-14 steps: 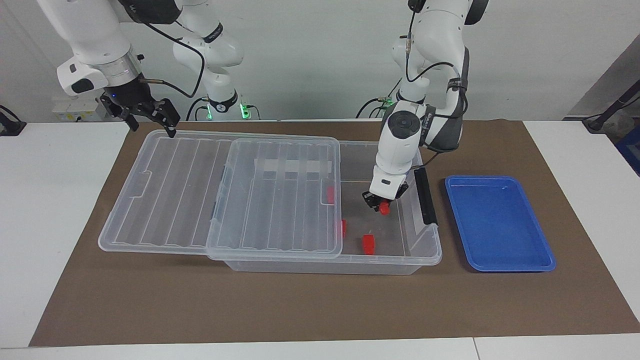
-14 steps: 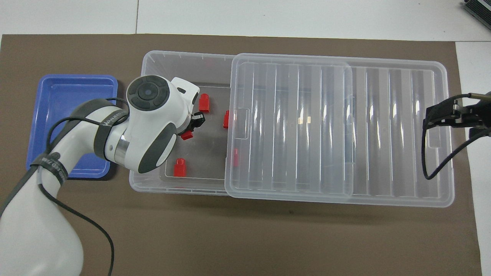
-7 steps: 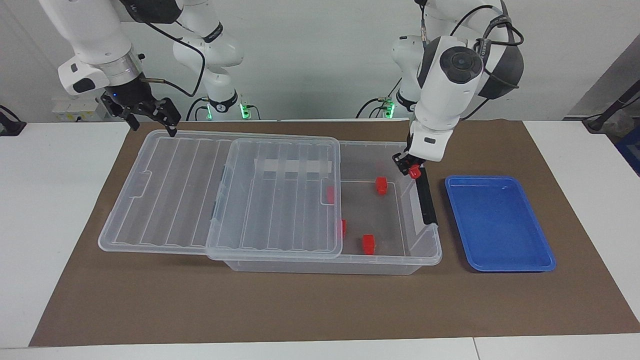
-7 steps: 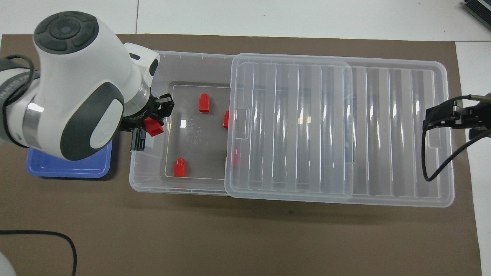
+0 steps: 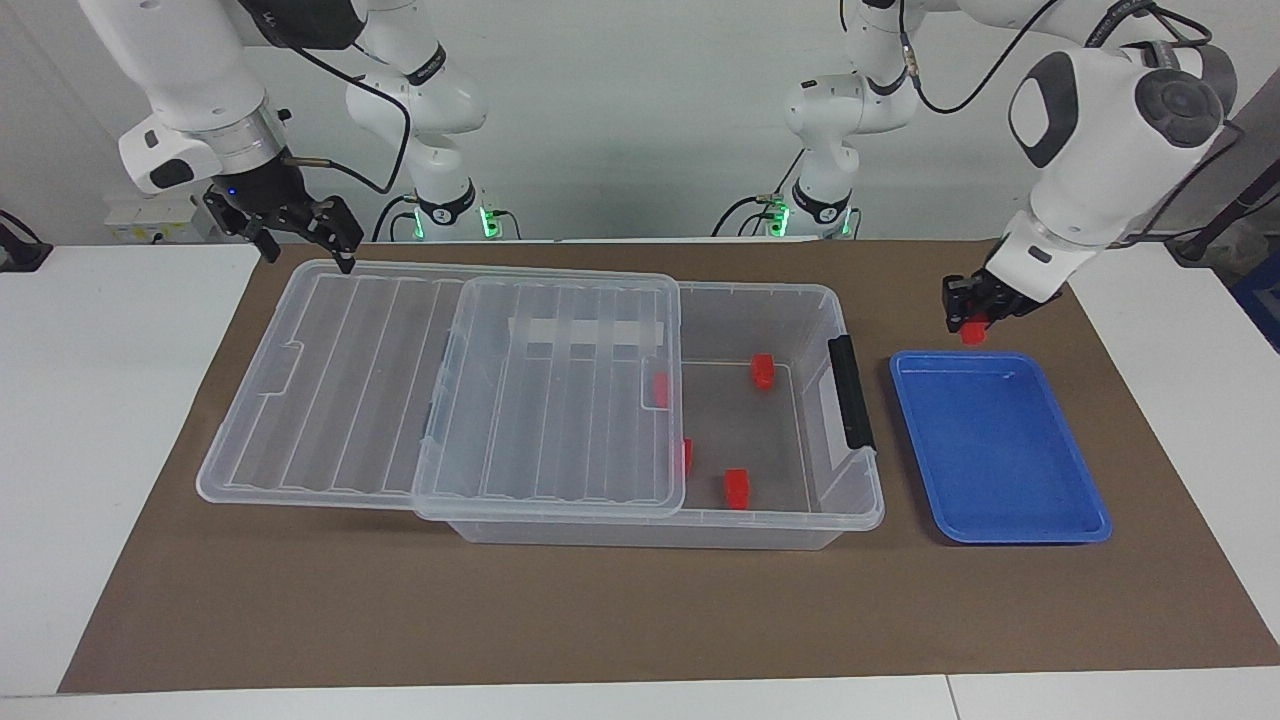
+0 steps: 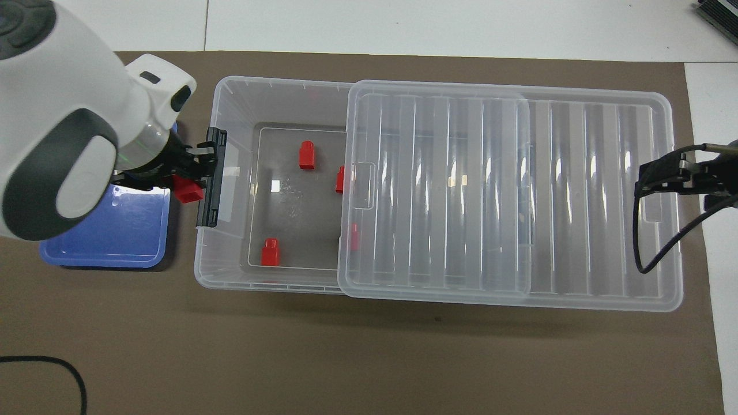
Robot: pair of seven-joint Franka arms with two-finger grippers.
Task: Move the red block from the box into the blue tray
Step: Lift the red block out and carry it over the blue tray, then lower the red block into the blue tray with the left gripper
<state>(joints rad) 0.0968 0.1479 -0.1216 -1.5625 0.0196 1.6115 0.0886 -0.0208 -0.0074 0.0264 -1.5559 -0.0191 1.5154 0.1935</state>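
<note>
Left pincer (image 5: pixel 970 322) is clenched on the red block (image 5: pixel 972 333), up in the air over the bin-side rim of the blue tray (image 5: pixel 1000 450); the block hangs just under the fingertips, clear of the tray floor; in the overhead view the same pincer (image 6: pixel 187 178) and block (image 6: pixel 187 189) show at the tray's edge (image 6: pixel 104 253), beside the black latch handle (image 6: pixel 211 178).

Next out from that pincer, toward the right arm's end of the counter (image 5: pixel 640 600), stands the box (image 5: pixel 760 520), a clear bin; its latch handle (image 5: pixel 850 405) is on the end wall facing the tray; inside the uncovered part lie more red blocks: one (image 5: pixel 763 370) on the bin floor closest to the pincer, one (image 5: pixel 737 488) farther from the robots, and two (image 5: pixel 661 390) partly under the lid's edge.

The ribbed clear lid (image 5: pixel 440 390) is slid aside, covering the half of the bin away from the tray and overhanging past it; a whitish tape strip (image 5: pixel 585 332) shows through it.

Farthest off, the right pincer (image 5: pixel 300 235) waits released, fingers apart, over the lid, midway between its long sides; overhead it (image 6: pixel 663 173) shows at the lid's short end.
</note>
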